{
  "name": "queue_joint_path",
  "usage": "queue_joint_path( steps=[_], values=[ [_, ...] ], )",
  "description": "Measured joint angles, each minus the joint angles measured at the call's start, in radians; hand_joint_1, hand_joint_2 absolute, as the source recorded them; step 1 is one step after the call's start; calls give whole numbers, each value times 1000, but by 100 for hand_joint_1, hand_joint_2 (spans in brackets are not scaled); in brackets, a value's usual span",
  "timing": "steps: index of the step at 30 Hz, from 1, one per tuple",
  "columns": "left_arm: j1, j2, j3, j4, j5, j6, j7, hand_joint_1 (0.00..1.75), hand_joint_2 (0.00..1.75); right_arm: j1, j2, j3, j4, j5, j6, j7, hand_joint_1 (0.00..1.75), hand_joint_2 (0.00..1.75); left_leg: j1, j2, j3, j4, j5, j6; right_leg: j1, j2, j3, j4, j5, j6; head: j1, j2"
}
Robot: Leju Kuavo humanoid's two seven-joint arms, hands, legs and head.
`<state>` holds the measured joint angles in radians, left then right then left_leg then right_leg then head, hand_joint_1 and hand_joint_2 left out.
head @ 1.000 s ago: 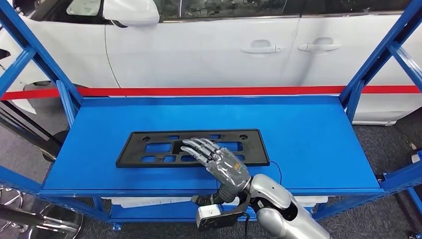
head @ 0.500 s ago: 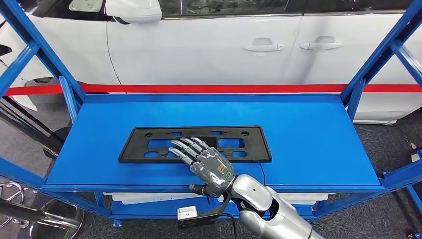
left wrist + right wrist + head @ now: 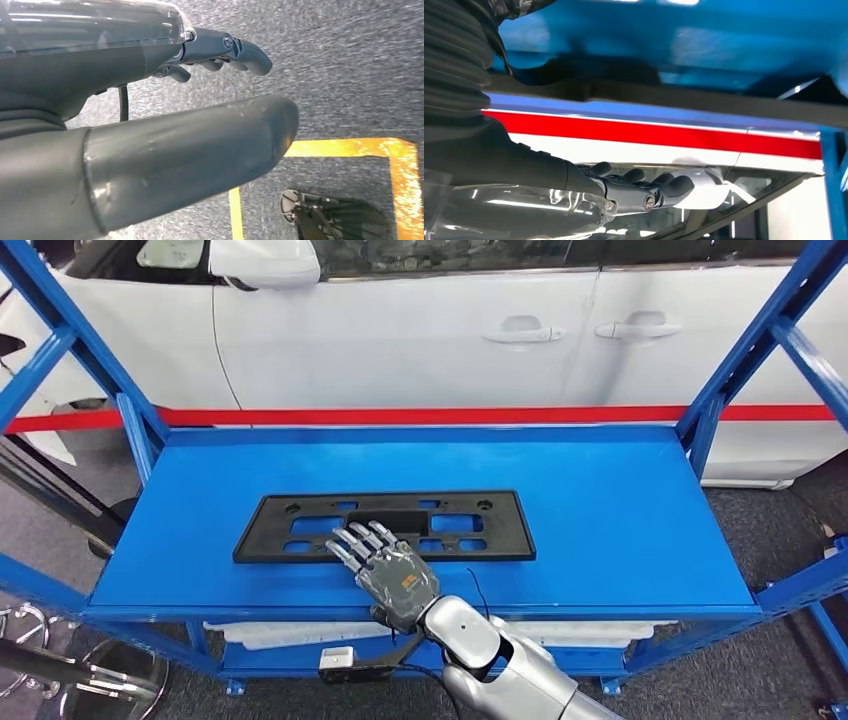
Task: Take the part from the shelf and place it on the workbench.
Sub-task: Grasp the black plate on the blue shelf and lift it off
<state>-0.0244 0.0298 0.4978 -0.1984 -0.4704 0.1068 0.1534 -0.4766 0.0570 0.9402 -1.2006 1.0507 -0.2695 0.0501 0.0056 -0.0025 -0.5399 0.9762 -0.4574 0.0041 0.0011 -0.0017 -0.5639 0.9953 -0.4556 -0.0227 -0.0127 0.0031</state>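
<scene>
The part, a flat black plate frame [image 3: 505, 530] with several cut-outs, lies on the blue shelf [image 3: 620, 520], left of its middle. My right hand [image 3: 385, 565] reaches in from below, palm down and fingers spread. Its fingertips [image 3: 350, 538] lie over the frame's near edge, close to its middle. Nothing is gripped. In the right wrist view the right hand [image 3: 574, 185] is stretched out flat with the blue shelf beyond it. The left hand [image 3: 150, 125] hangs over grey floor, thumb out and fingers loosely bent, holding nothing.
Blue uprights [image 3: 735, 370] stand at both ends of the shelf. Behind it are a red band [image 3: 450, 416] and a white car [image 3: 450, 330]. A thin black cable [image 3: 478, 592] trails near my wrist. Yellow floor tape [image 3: 350, 147] and a dark footed object [image 3: 335, 220] lie below the left hand.
My right hand and forearm have swung left along the frame's near edge, from its right-centre to about its middle. The fingers stay spread. The frame has not moved.
</scene>
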Motion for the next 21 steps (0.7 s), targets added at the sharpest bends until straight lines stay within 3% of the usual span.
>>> queue_joint_path(
  steps=[2, 4, 7, 8, 9, 10, 12, 14, 18, 19, 21],
  values=[
    [1, -1, 0, 0, -1, 0, 0, 0, 0, -4, 6, 1, 14, 9, -4, 5, 0, 175, 3, 0, -1, -5, 7, 11, 0, 1, -1, 1, 0, 11, 0, 0],
    [1, -3, 0, 0, -6, -1, -5, 0, 0, -10, 15, 2, 31, 25, -16, 18, 0, 175, 9, 3, -3, -11, 15, 23, 0, 2, -20, 45, -33, 20, 0, 0],
    [0, -4, 0, 0, -20, -6, -20, 0, 0, -19, 38, 2, 76, 47, -46, 38, 0, 175, 9, 5, -9, -11, 19, 31, -5, 2, -105, 236, -133, 29, 0, 0],
    [0, -5, -1, 0, -24, -7, -23, 0, 0, -21, 47, 2, 95, 51, -58, 42, 0, 175, 8, 5, -11, -10, 19, 31, -6, 2, -126, 282, -145, 30, 0, 0],
    [0, -5, -1, 0, -29, -8, -25, 0, 0, -24, 57, 2, 112, 53, -71, 44, 0, 175, 8, 5, -11, -9, 19, 31, -7, 2, -130, 292, -138, 31, 0, 0],
    [0, -5, -1, 0, -33, -9, -28, 0, 0, -30, 67, 0, 127, 53, -85, 45, 0, 175, 8, 4, -10, -8, 19, 31, -7, 2, -112, 260, -111, 30, 0, 0],
    [-1, -6, -1, 0, -44, -9, -33, 0, 0, -48, 87, -8, 148, 47, -113, 45, 0, 175, 7, 4, -7, -7, 18, 27, -6, 2, -43, 121, -42, 21, 0, 0],
    [-4, -6, -2, 0, -53, -10, -39, 0, 0, -73, 105, -23, 160, 40, -131, 43, 0, 175, 4, 3, -10, -4, 18, 17, -3, 2, 3, 18, -10, 12, 0, 0],
    [-6, -5, -3, 0, -69, -16, -46, 0, 0, -120, 130, -52, 180, 43, -130, 48, 0, 175, 8, 3, -22, 7, 12, -8, -2, 4, 5, -7, -1, -5, 0, 0],
    [-6, -5, -3, 0, -74, -19, -49, 0, 0, -134, 139, -57, 190, 51, -125, 52, 0, 175, 9, 3, -35, 34, -7, -14, -5, 4, 5, -10, 3, -11, 0, 0],
    [-8, -3, -3, 0, -85, -23, -55, 0, 0, -160, 155, -62, 220, 74, -116, 66, 0, 175, 11, 3, -85, 147, -72, -23, -6, 3, 3, -12, 6, -17, 0, 0]
  ],
)
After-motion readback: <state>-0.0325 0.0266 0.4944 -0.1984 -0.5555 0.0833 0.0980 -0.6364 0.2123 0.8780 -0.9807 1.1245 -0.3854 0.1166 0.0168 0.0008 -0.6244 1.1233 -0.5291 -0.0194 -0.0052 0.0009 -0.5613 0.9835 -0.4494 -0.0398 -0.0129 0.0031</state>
